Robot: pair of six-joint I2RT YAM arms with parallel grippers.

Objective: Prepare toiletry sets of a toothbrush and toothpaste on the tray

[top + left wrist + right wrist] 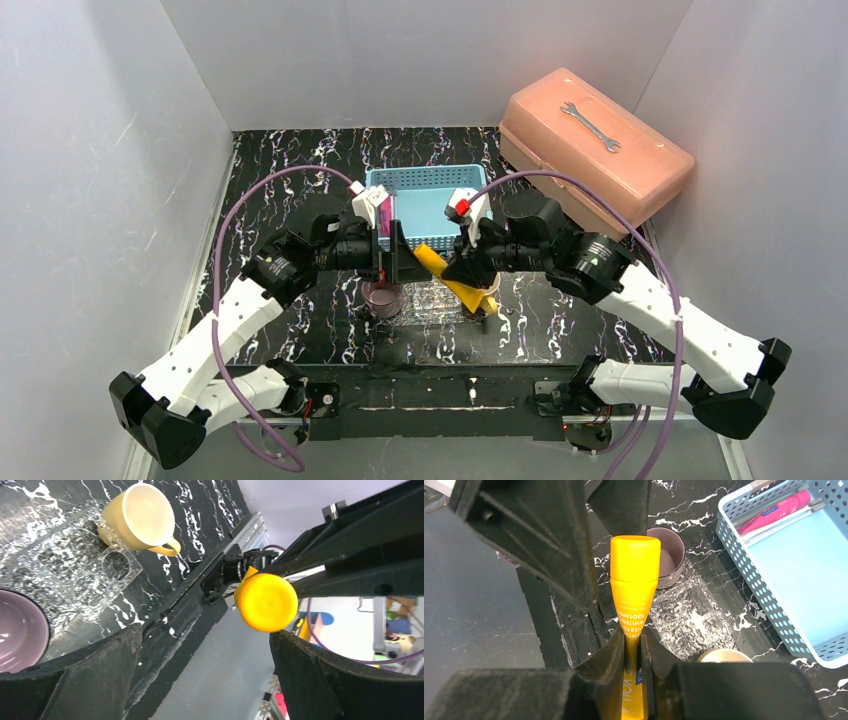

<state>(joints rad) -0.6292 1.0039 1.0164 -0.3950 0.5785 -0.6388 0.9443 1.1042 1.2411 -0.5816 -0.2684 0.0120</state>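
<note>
Right hand [634, 642] clamped on the flat tail half of the yellow plastic toothpaste tube [634, 587]. The tube is in the air over the black marbled tabletop [545, 325], near the clear glittery rectangular tray [689, 620]. Left hand [205, 631] wide open, one fingertip just off the cap; probably no contact, but the angle is poor. Tube judged light, soft-walled and slick, so take it at the stiff cap shoulder rather than the squashy body.
</note>
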